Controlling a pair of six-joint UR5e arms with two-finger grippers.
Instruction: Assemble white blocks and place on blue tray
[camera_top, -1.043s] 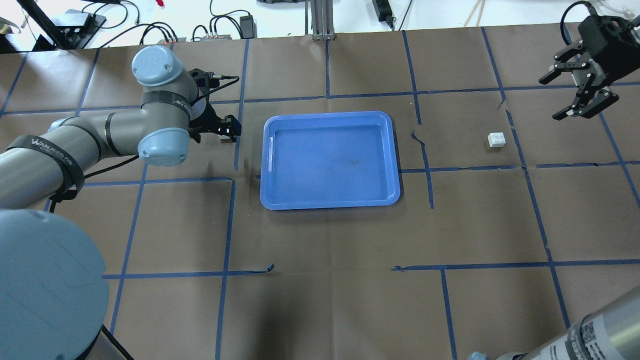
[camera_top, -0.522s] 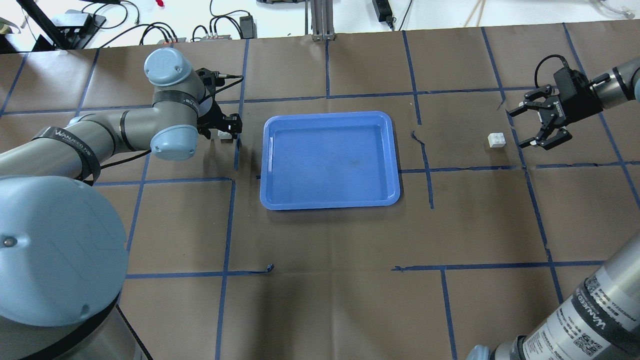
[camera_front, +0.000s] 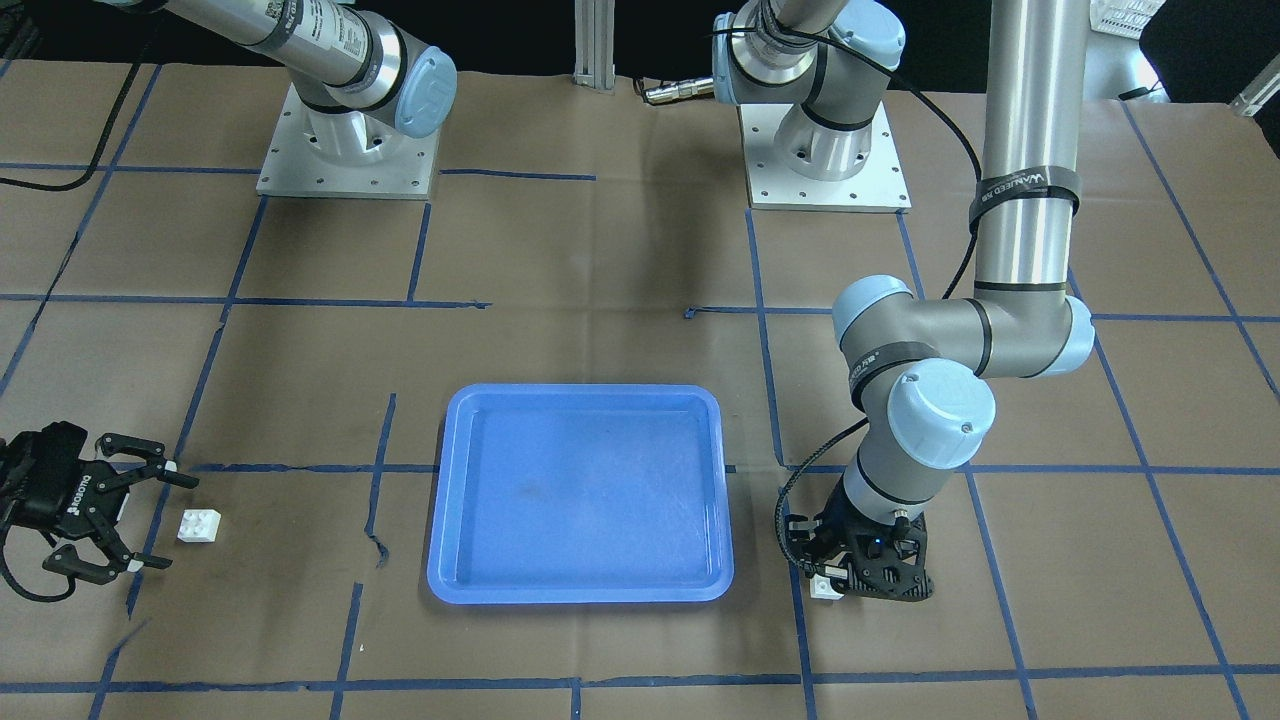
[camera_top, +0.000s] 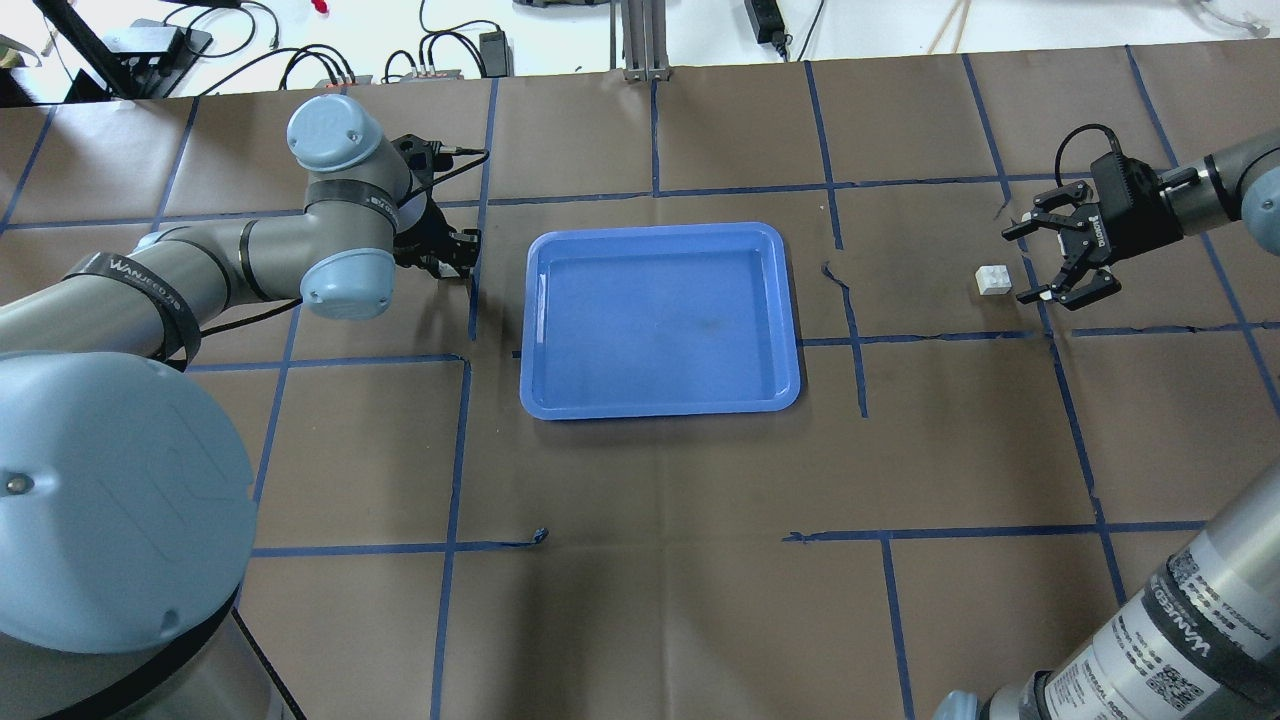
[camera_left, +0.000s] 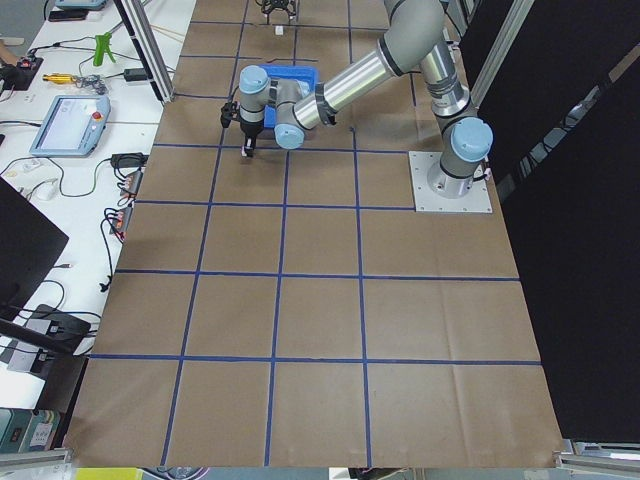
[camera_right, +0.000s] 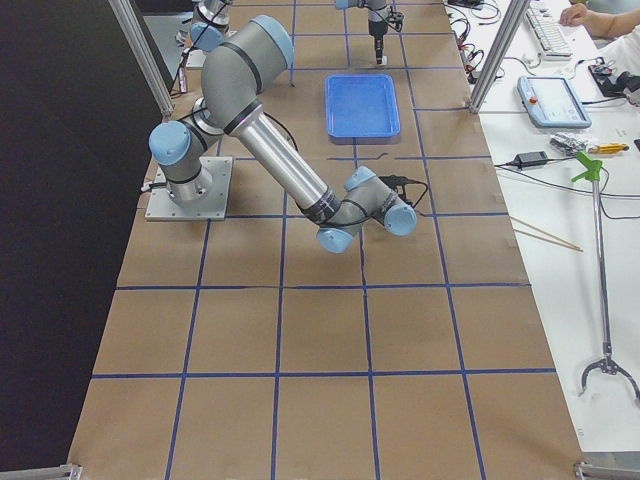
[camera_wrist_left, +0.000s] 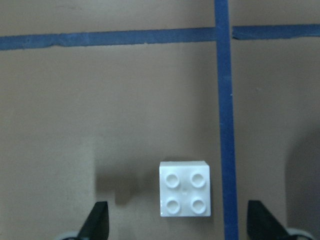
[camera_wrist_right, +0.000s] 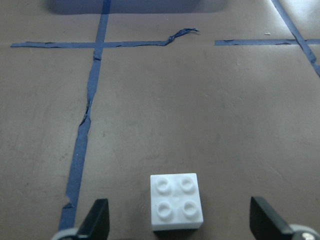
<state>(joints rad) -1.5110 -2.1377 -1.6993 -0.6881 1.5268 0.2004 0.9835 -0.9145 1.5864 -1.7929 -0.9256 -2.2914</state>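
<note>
Blue tray (camera_top: 660, 229) sits mid-bench (camera_top: 640, 560); both blocks lie outside it. Left claw (camera_wrist_left: 179, 224) closed on first white block (camera_wrist_left: 185, 188) beside tray. Right claw (camera_top: 1020, 265) wide, second white block (camera_top: 992, 279) at its tips, well apart from tray.

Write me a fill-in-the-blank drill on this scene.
1. The tray is ___.
2. The left block shows ___ studs on top.
3. The left claw and right claw are, in turn, ___.
4. The right block lies on the ___, outside the tray.
Missing words: empty; four; closed and open; table.
</note>
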